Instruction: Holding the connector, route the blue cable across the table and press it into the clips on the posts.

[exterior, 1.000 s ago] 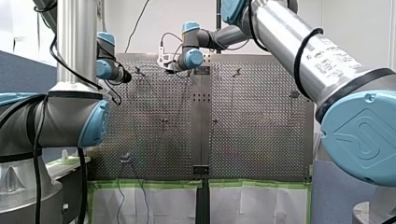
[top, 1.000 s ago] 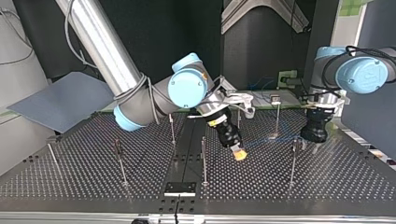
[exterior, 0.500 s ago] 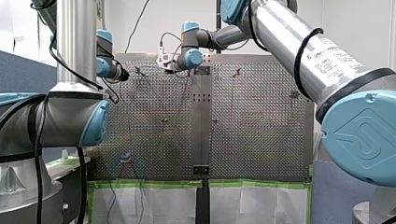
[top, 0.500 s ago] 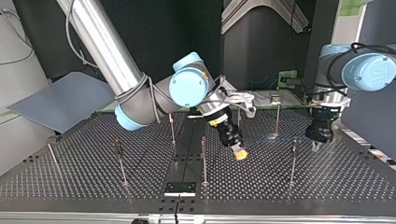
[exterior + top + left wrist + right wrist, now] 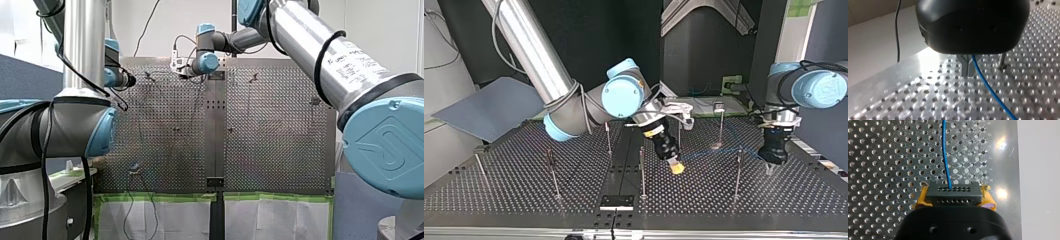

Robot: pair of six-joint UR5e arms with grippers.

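Note:
In the right wrist view my right gripper (image 5: 951, 195) is shut on the black connector (image 5: 951, 191), which sits between its yellow pads (image 5: 989, 197). The blue cable (image 5: 946, 157) leaves the connector and runs straight ahead over the perforated table. In the top view this gripper (image 5: 677, 168) hangs low near the middle, and the cable (image 5: 714, 152) stretches toward my left gripper (image 5: 770, 167) at the right. In the left wrist view the metal fingers (image 5: 965, 67) are pressed together, and the blue cable (image 5: 990, 90) comes out at them and slants down to the plate.
Several thin posts with clips stand on the table, among them one (image 5: 738, 172) beside my left gripper, one (image 5: 721, 125) behind it and one (image 5: 642, 172) by the centre strip. A grey board (image 5: 489, 107) lies off the table's far left corner.
My left arm has moved toward the top view's right and nearer that camera, and its fingers have closed. My right gripper shifted slightly left and lower with the connector.

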